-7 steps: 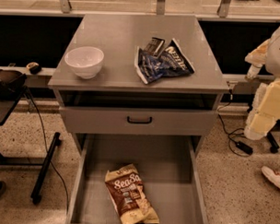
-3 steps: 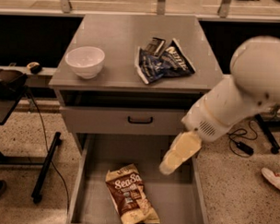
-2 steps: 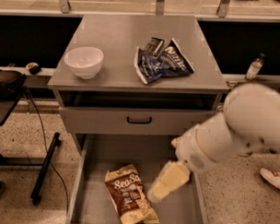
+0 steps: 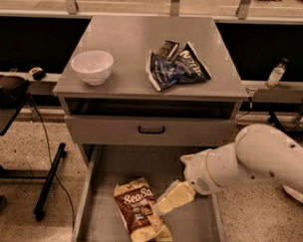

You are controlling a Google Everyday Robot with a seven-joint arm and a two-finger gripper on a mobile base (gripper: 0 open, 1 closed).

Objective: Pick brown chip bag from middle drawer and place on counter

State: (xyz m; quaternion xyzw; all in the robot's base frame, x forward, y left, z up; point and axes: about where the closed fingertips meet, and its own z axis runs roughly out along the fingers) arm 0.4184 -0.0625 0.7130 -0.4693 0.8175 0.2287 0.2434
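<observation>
The gripper (image 4: 162, 205) has swung in from the right and dropped into the open middle drawer (image 4: 195, 226). Its tip is now at the edge of the brown chip bag (image 4: 137, 212), which lies flat just left of it; whether it is spread or closed I cannot tell. The reach looks nearly done, grasp next, with the counter (image 4: 129, 37) well above it

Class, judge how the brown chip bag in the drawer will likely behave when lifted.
The chip bag looks crinkled, so probably floppy. It lies flat and thin, likely light. The gripper is at its right edge; held there, it may sag.
</observation>
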